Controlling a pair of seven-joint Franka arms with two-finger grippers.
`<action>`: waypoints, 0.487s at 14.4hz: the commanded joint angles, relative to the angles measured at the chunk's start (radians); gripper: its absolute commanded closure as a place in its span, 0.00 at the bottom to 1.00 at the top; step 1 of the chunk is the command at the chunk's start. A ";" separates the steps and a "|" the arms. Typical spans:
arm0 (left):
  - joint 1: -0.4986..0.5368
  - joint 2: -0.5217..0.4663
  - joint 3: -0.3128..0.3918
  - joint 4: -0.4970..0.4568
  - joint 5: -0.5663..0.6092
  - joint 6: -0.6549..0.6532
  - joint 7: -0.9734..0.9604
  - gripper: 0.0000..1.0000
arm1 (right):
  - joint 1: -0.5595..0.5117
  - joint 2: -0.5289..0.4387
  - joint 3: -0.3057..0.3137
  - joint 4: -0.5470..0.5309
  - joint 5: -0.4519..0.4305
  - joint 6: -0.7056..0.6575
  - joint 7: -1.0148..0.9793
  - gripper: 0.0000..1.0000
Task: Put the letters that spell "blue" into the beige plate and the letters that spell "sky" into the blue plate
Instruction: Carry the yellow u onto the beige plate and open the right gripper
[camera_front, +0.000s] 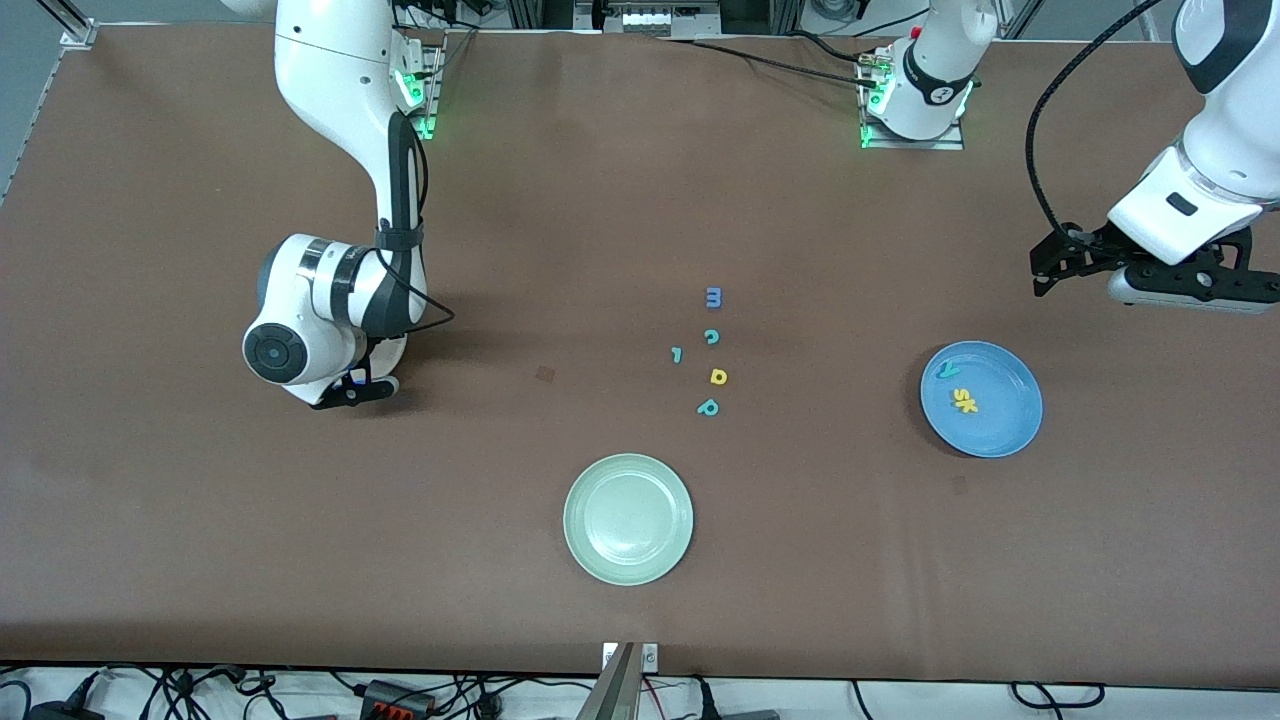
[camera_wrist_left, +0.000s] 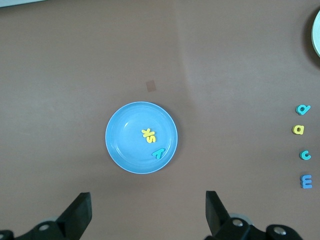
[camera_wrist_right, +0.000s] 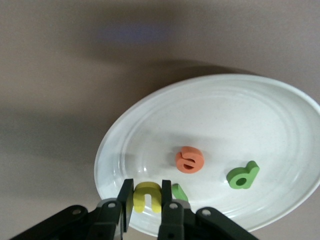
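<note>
The right end effector (camera_wrist_right: 147, 200) pinches the yellow u (camera_wrist_right: 147, 195) low over the beige plate (camera_wrist_right: 280, 130), with the orange e (camera_wrist_right: 190, 160) at its 1 o'clock. The left end effector (camera_wrist_left: 148, 212) waits wide open and empty above the blue plate (camera_wrist_left: 120, 145).

A robotics lab: brown-covered table (camera_front: 200, 520), bolted arm bases, trailing cables (camera_front: 400, 690).

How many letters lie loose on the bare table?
5, clustered mid-table: blue m farthest from the front camera, then teal c, teal l beside it, yellow a, teal p nearest. The right arm may hide others.
</note>
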 joint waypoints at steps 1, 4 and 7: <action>0.004 0.006 0.000 0.017 -0.021 -0.006 0.017 0.00 | 0.010 -0.028 0.000 -0.031 0.010 0.003 -0.016 0.58; 0.004 0.006 0.000 0.017 -0.021 -0.006 0.017 0.00 | 0.009 -0.040 -0.024 -0.017 0.013 -0.012 0.000 0.00; 0.004 0.006 0.000 0.017 -0.021 -0.023 0.019 0.00 | 0.026 -0.043 -0.085 0.041 0.023 -0.075 0.000 0.00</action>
